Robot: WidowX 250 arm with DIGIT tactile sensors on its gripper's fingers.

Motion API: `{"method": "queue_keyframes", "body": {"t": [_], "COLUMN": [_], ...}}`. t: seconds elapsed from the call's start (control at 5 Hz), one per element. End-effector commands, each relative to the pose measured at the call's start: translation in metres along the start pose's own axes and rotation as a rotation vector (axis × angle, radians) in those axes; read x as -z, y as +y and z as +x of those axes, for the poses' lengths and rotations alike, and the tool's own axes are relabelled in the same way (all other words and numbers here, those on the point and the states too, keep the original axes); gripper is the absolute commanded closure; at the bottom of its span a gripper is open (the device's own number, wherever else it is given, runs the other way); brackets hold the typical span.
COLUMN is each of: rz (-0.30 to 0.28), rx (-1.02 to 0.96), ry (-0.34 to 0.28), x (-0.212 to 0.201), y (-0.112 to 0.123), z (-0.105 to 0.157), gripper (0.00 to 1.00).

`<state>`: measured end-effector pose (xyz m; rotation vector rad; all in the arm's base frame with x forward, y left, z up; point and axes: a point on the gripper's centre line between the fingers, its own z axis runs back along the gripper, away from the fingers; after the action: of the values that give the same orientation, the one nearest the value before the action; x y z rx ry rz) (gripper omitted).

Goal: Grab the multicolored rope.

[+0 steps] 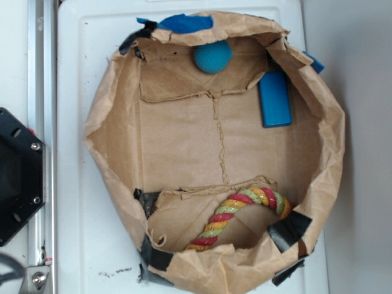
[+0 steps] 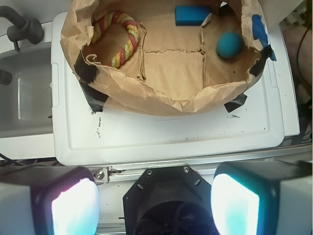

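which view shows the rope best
Exterior: the rope lies nearly whole, curved, its strands clear. In the wrist view the rope is smaller, and the bag wall hides part of it.

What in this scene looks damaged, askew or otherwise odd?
The brown paper bin is crumpled and torn, its rim patched with black tape and blue tape. Dark specks litter the white surface beside it. The multicolored rope simply lies curved inside.

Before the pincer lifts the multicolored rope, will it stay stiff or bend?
The multicolored rope already lies curved, so it will probably sag at both ends. Its twisted strands look soft and rough, likely easy to hold. It should not roll like the teal ball.
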<state>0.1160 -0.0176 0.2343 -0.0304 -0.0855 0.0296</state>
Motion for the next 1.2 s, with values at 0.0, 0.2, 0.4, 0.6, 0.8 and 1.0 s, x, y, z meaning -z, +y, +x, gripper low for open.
{"method": "queue_keyframes", "body": {"t": [0.0, 0.2, 0.4, 0.6, 0.8, 1.0], "rz": [0.046, 0.020, -0.172, -0.172, -0.172, -0.172], "rx": [-0.055, -0.154, -0.249, -0.249, -0.249, -0.249], "ry": [-0.049, -0.079, -0.112, -0.112, -0.112, -0.112], "x": [0.021, 0.039, 0.057, 0.057, 0.057, 0.057], "y": [0.017, 0.012, -0.012, -0.012, -0.012, -0.012], "z": [0.097, 0.115, 0.090, 0.090, 0.090, 0.090], "gripper": [0.00, 0.00, 0.00, 0.00, 0.00, 0.00]}}
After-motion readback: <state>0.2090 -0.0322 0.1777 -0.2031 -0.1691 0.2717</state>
